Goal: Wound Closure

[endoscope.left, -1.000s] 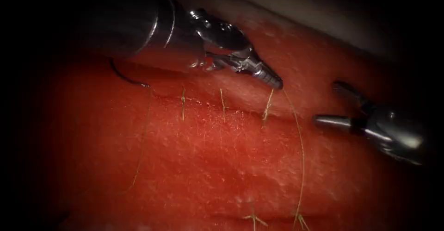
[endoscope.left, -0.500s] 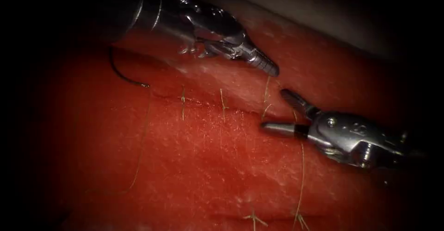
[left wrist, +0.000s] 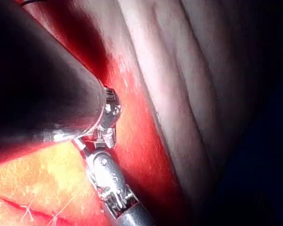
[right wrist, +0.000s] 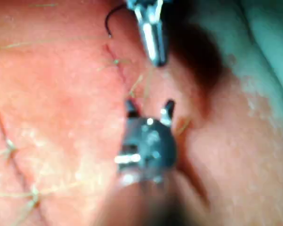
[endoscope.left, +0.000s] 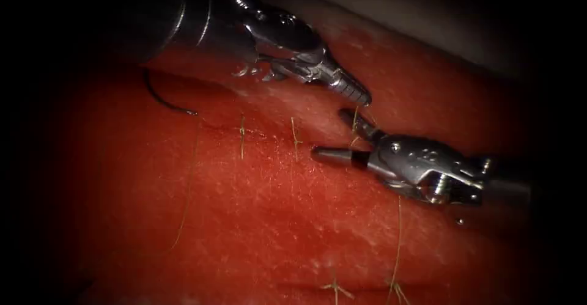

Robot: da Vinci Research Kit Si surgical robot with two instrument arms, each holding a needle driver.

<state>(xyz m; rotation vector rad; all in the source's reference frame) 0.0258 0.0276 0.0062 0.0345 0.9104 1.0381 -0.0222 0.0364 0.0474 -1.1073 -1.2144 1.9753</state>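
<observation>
- The tissue (endoscope.left: 263, 219) spreads wide and red under the endoscope, its far edge falling away into dark background — the cut (endoscope.left: 269, 137) runs across it, with short stitch ends standing along the line.
- The left tool (endoscope.left: 358, 94) comes in from the upper left, its jaws pressed together on the thread (endoscope.left: 354, 114) just above the cut's right part; this grip appears to hold the strand up and taut off the stitch below.
- The right tool (endoscope.left: 342, 137) enters from the right with its jaws spread wide and empty, one tip low over the cut, the other angled up toward the left tool's tip — the held strand seems to lie in or just behind that gap. In the right wrist view the two jaw tips stand clearly apart, with the right tool (right wrist: 149, 109) just short of the left tool (right wrist: 153, 42).
- The needle (endoscope.left: 165, 100) lies free on the tissue at the cut's left end, held by neither tool, parked well apart from the working spot; whether its tip rests in the tissue cannot be told.
- A long run of thread trails down the near tissue to older knots at the lower edge.
</observation>
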